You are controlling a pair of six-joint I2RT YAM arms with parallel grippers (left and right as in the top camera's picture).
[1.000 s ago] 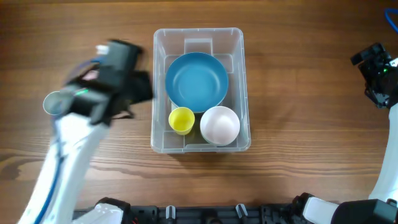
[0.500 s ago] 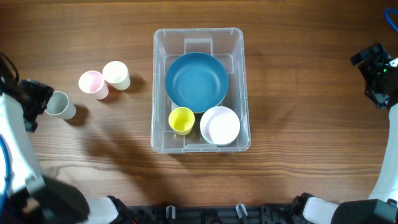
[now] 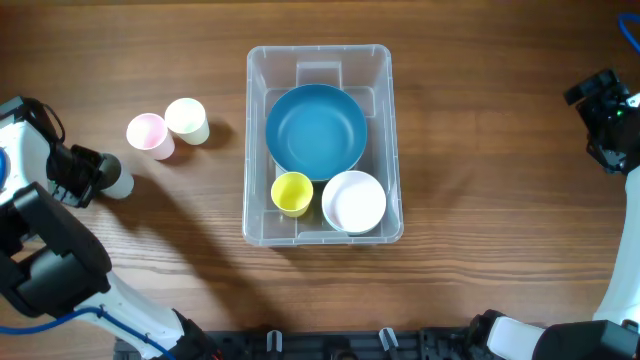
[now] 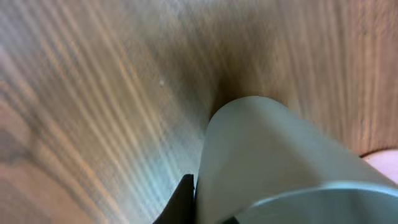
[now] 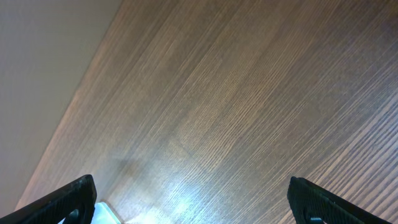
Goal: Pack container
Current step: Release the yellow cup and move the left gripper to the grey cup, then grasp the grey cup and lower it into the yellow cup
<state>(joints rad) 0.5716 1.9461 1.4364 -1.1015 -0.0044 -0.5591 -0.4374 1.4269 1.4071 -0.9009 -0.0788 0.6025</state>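
Observation:
The clear container (image 3: 256, 120) stands mid-table, holding a blue bowl (image 3: 316, 131), a yellow cup (image 3: 292, 193) and a white bowl (image 3: 354, 201). At the far left my left gripper (image 3: 92, 175) is shut on the rim of a pale grey cup (image 3: 116, 183). That grey cup (image 4: 280, 162) fills the lower right of the left wrist view, with one black finger (image 4: 184, 203) pressed against its wall. A pink cup (image 3: 148, 133) and a cream cup (image 3: 186, 119) stand just beyond it. Over bare wood at the far right edge, my right gripper (image 3: 603, 118) hangs open (image 5: 196, 205).
The left arm's white links (image 3: 50, 260) lie across the lower left corner of the wooden table. A sliver of the pink cup (image 4: 382, 160) shows at the right edge of the left wrist view.
My left arm swung away from the container's side out to the far left, then came in on the grey cup and shut on it. The right arm has not moved.

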